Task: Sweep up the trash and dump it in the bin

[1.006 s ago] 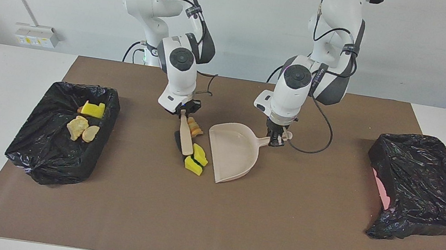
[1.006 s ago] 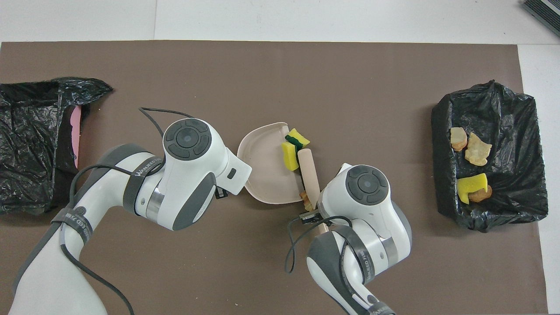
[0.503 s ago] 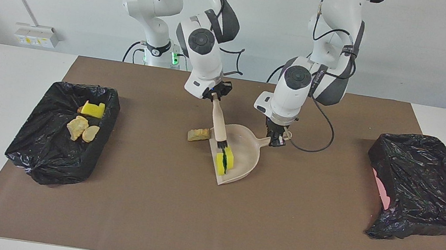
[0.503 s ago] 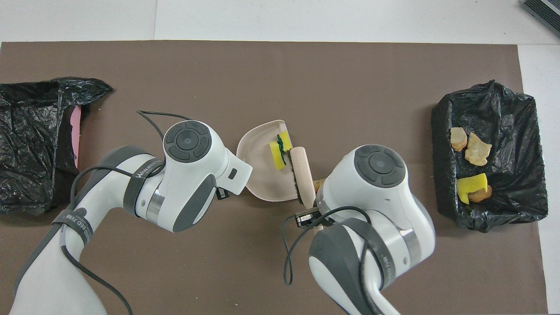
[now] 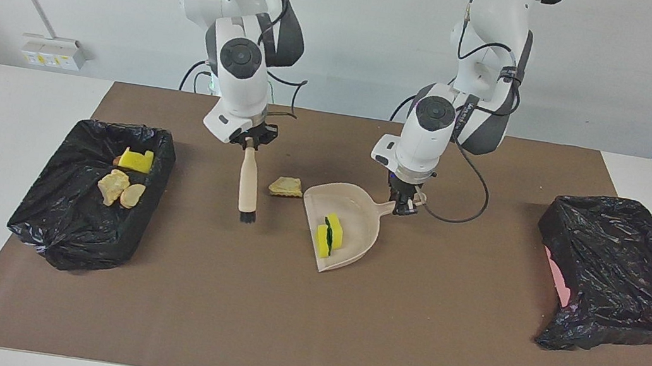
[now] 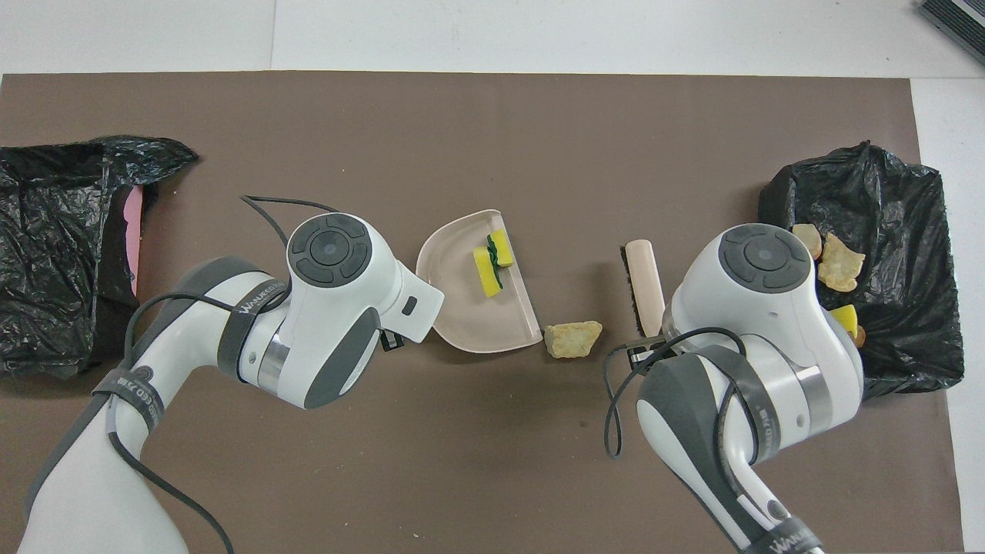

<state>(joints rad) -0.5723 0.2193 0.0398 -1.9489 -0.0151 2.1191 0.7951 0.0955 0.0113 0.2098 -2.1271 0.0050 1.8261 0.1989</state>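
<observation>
My right gripper (image 5: 250, 142) is shut on the handle of the beige brush (image 5: 247, 188), which hangs bristles down over the mat between the bin and the dustpan; the brush also shows in the overhead view (image 6: 645, 286). My left gripper (image 5: 405, 204) is shut on the handle of the beige dustpan (image 5: 358, 226), which rests on the mat (image 6: 462, 308). Two yellow sponge chunks (image 5: 329, 234) with green backing lie in the pan (image 6: 490, 261). A tan lump (image 5: 285, 187) lies on the mat just outside the pan's mouth (image 6: 572, 339). In the overhead view both grippers are hidden under their wrists.
A black-bag-lined bin (image 5: 69, 242) at the right arm's end holds a yellow sponge chunk (image 5: 136, 160) and tan lumps (image 5: 113, 186); it shows in the overhead view (image 6: 900, 192). A second black-bagged bin (image 5: 614, 268) with a pink wall stands at the left arm's end.
The right gripper swept the two sponge chunks into the dustpan, then swung the brush away toward the right arm's end. The tan lump stayed outside the pan. The left gripper held still.
</observation>
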